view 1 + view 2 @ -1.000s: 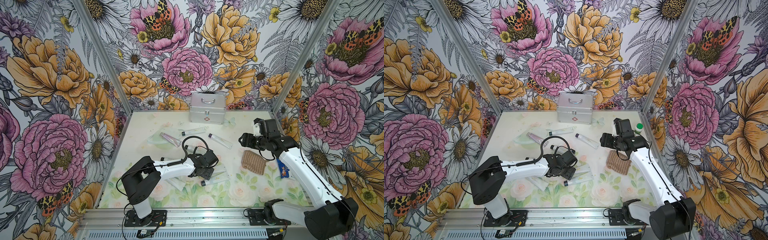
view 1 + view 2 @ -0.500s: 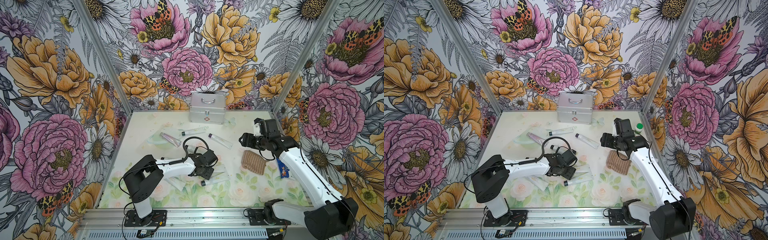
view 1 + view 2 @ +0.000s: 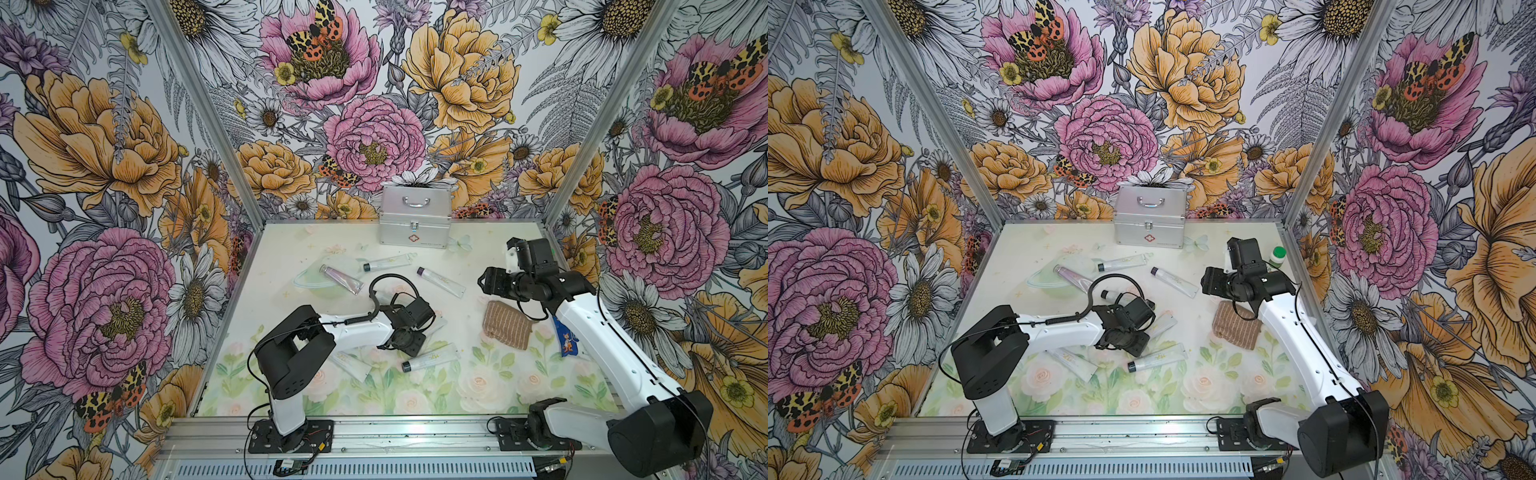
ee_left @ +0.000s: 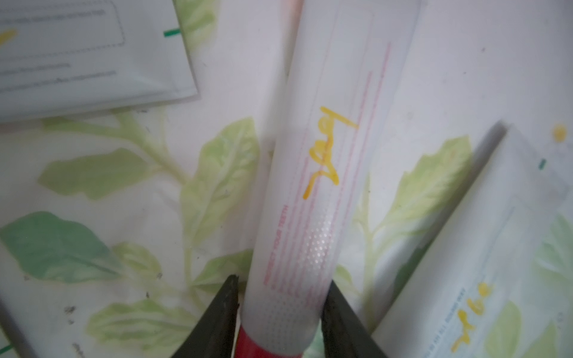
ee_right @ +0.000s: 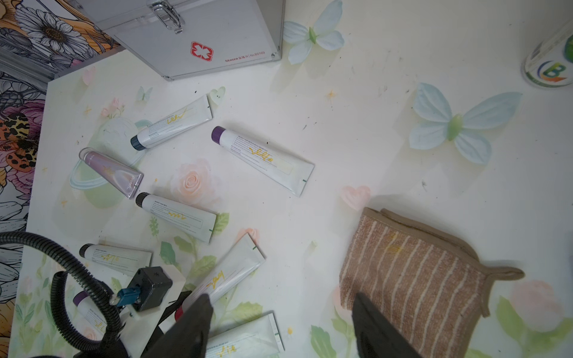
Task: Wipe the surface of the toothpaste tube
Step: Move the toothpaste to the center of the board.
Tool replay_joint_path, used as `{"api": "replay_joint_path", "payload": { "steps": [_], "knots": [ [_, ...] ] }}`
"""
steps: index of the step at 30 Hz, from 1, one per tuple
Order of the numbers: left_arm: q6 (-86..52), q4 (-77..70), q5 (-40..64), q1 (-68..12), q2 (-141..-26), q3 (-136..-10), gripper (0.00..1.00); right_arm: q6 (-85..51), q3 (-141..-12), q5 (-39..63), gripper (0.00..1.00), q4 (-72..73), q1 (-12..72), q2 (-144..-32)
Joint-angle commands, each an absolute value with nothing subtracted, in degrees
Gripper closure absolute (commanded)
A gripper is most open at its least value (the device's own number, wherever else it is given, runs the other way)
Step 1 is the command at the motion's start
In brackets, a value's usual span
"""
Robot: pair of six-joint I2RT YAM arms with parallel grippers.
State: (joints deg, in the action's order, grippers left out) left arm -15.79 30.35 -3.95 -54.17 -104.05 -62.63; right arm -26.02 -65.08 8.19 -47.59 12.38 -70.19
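A white toothpaste tube [image 4: 310,192] with a red cap and a yellow scribble lies on the floral table. My left gripper [image 4: 282,280] is shut on it just above the cap, one black finger against each side. In both top views this gripper [image 3: 413,334] is low at the table's middle, and the tube's flat end [image 3: 1163,324] sticks out past it. A brown striped cloth [image 3: 507,330] lies flat to the right. My right gripper [image 5: 280,299] hangs open and empty above the table by the cloth's [image 5: 415,272] far edge. From there the held tube [image 5: 229,276] shows too.
Several other tubes lie around the left gripper, one purple-capped [image 5: 263,158], another beside the held one [image 3: 430,359]. A metal first-aid case [image 3: 415,220] stands at the back wall. There is a green-capped bottle [image 3: 1277,255] at the right wall and a blue sachet [image 3: 567,343] by the right arm.
The left gripper's jaws have closed onto the red-capped tube, and its arm has shifted slightly. The right arm has barely moved.
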Motion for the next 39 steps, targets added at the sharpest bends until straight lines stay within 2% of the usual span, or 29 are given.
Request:
{"api": "replay_joint_path", "payload": {
  "steps": [1,17,19,24,27,36,39],
  "knots": [
    [-11.8,28.3,0.3,-53.5,-107.3,-65.5,0.59,-26.5,-64.6,7.0,0.28,-47.4,12.1,-70.9],
    [-1.4,27.9,15.1,-51.2,-115.3,-75.6,0.6,-26.5,-64.7,6.2,0.29,-46.9,12.0,-72.6],
    [-1.4,27.8,15.0,-51.2,-115.3,-75.9,0.57,-26.6,-64.8,6.4,0.29,-46.9,12.0,-72.7],
    [-1.9,27.1,13.6,-50.2,-112.1,-73.3,0.39,-26.6,-64.5,6.4,0.29,-47.0,12.0,-72.3],
    [-2.7,27.0,12.5,-50.3,-109.8,-71.3,0.36,-26.7,-64.1,6.5,0.29,-46.9,12.0,-72.1],
    [-5.1,24.3,9.6,-50.4,-105.3,-63.8,0.37,-26.8,-64.1,6.6,0.29,-46.9,12.1,-72.3],
    [-5.3,23.6,9.3,-50.4,-105.7,-63.2,0.45,-26.9,-64.2,6.7,0.29,-46.8,12.1,-72.4]
  ]
}}
